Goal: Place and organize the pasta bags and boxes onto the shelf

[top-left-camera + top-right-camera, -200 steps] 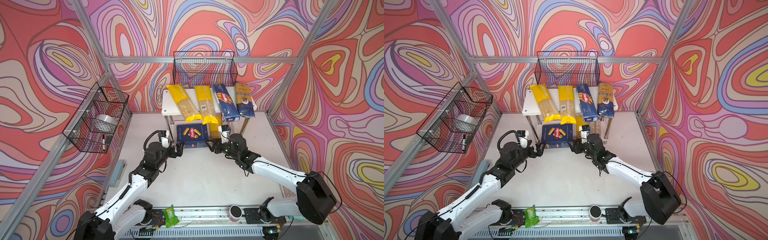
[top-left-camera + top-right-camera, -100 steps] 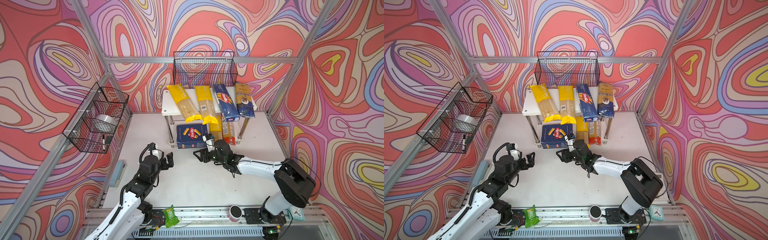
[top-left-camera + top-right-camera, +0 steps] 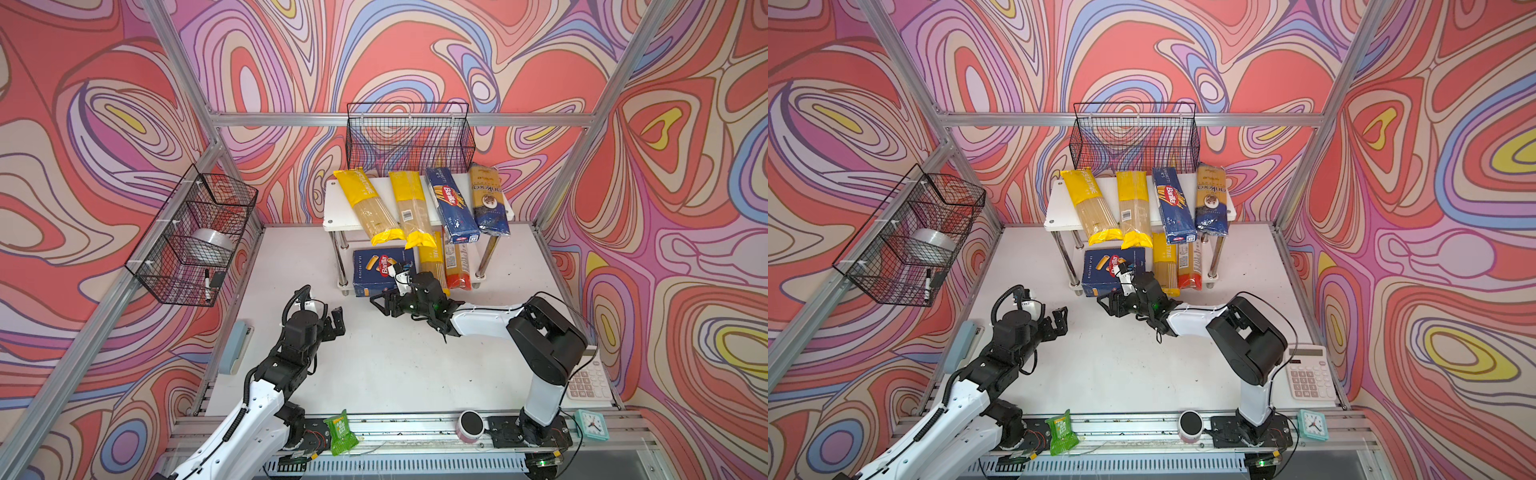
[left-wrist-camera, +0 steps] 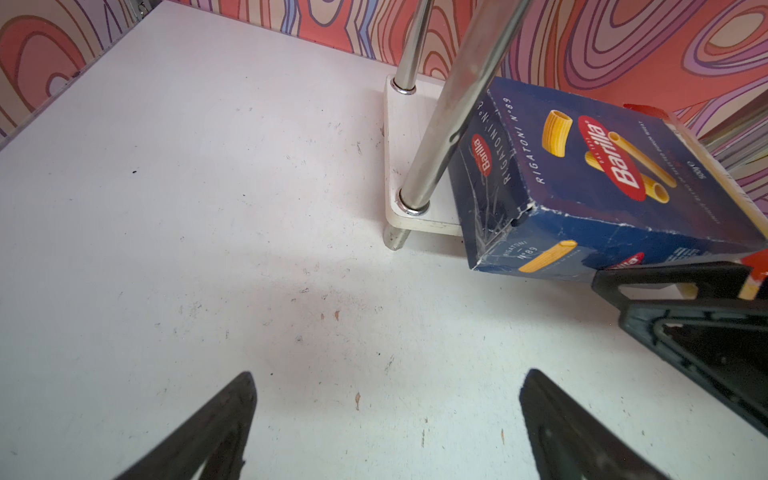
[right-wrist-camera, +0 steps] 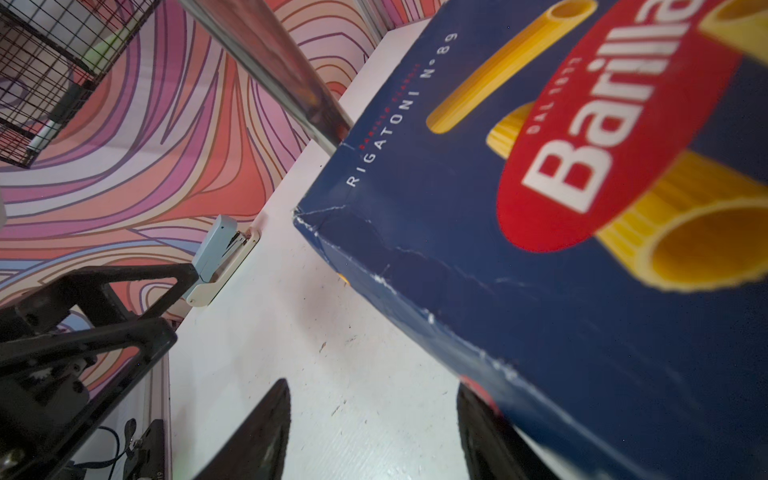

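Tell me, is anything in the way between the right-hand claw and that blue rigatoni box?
Nothing visible. The right gripper, jaws open, sits at the front end of the rigatoni box, which sticks out from the lower board of the shelf. The chrome leg stands beside the box, not between them.

The rigatoni box (image 4: 602, 166) was matt dark-blue cardboard, its edges creased and scuffed to white paper. The shelf (image 3: 338, 208) had smooth white boards, faintly glossy, and chrome legs (image 4: 453, 104) polished like mirrors. The spaghetti bags (image 3: 374, 208) were shiny plastic film, clear in the middle. The worktop (image 4: 187, 208) was white and matt, flecked with small scratches and specks. The wire baskets (image 3: 409, 137) were thin black-coated metal. The left claw (image 4: 386, 419) showed matt black plastic fingers (image 4: 224, 424), slightly rough-looking.
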`<state>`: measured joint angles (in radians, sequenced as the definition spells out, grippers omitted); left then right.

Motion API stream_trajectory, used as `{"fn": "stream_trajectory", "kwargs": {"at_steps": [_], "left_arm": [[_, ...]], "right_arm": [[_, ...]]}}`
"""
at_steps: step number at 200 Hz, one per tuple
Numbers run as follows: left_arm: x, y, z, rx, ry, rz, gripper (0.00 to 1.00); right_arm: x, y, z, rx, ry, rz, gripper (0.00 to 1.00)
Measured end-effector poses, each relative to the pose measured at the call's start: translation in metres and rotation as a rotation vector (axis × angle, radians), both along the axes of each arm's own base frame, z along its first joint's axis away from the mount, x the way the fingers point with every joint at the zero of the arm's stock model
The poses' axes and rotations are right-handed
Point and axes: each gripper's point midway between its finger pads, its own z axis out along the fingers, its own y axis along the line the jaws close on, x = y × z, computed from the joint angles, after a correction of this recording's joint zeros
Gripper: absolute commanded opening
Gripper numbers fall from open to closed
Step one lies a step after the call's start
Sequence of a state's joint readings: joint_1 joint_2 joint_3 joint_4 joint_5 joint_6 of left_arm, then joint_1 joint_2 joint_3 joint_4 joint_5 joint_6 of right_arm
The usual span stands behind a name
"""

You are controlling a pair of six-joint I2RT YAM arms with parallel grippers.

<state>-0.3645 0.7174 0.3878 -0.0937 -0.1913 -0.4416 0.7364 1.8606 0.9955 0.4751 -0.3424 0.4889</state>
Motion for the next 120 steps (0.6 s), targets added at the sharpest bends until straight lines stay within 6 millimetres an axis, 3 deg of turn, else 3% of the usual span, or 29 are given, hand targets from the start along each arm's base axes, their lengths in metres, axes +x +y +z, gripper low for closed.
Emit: {"fn": "stream_trajectory", "kwargs": {"at_steps": [59,120], "left_arm": [[0.000,0.003,0.003,0.006,-0.010,0.003,1.00],[-0.001,0.006,0.011,0.003,-0.042,0.010,1.00]], "right_arm": [[0.023,0.022,0.007,0.015,-0.058,0.027,0.66],[0.039,0.015,0.003,0.019,-0.076,0.029,0.67]]}}
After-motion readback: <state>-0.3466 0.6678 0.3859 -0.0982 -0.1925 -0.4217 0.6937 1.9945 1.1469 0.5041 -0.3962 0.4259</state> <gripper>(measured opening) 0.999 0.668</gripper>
